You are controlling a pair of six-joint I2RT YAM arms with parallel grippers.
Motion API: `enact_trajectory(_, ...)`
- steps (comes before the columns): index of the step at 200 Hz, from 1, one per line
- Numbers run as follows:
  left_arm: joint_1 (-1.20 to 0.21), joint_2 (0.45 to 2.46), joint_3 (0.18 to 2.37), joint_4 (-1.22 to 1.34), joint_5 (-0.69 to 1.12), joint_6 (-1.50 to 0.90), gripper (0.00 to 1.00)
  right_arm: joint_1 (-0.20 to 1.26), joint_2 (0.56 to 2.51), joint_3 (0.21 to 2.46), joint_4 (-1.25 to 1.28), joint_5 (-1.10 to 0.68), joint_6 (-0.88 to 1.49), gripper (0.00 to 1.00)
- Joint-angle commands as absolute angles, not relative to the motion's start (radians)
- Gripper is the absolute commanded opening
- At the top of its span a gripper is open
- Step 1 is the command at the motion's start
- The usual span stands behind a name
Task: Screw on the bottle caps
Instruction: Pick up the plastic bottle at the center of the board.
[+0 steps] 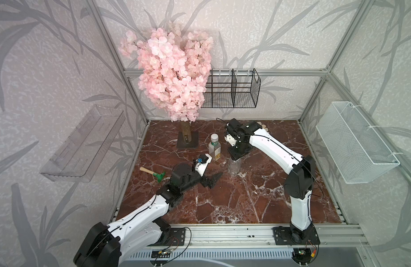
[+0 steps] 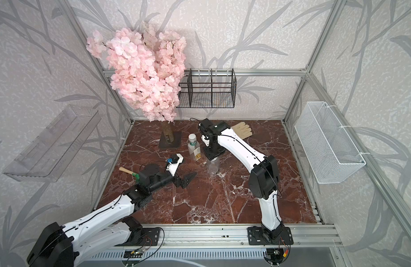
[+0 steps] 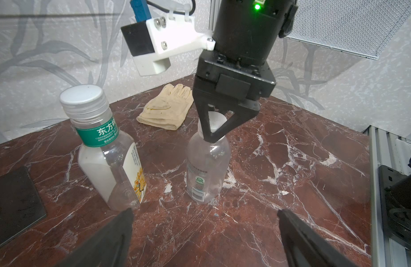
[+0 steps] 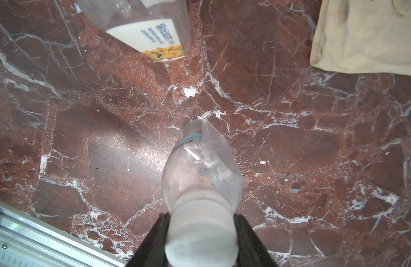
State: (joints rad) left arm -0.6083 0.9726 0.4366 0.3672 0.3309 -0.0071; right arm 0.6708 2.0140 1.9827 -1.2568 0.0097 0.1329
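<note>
— What do the walls look like?
— Grey wallpaper (image 1: 280, 34) with leaf shapes, framed by aluminium rails (image 1: 292, 72).
— And below?
— A red-brown marble top (image 1: 246, 203) with white veins. 1 pink blossom tree (image 1: 174, 69) stands at the back. 3 holders hang: black wire basket (image 1: 220, 101), white mesh basket (image 1: 352, 143), clear tray (image 1: 84, 143).

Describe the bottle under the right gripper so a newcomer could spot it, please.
Find the pink tree at the table's back. Of two clear bottles near its base, it is the rounder one, its white cap clamped by the right gripper. The other bottle wears a green band.
</note>
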Motion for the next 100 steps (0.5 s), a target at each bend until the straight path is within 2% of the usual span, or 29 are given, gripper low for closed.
enact_trajectory(1, -0.614, 0.959, 0.465, 0.365, 0.322, 0.005, 1.00, 0.675, 1.980, 1.964, -1.261, 0.035, 0.127, 0.37)
enact_trajectory(100, -0.615, 0.927, 0.440, 0.457, 0.433, -0.003, 1.00, 0.675, 1.783, 1.888, -1.294, -0.031, 0.123, 0.35)
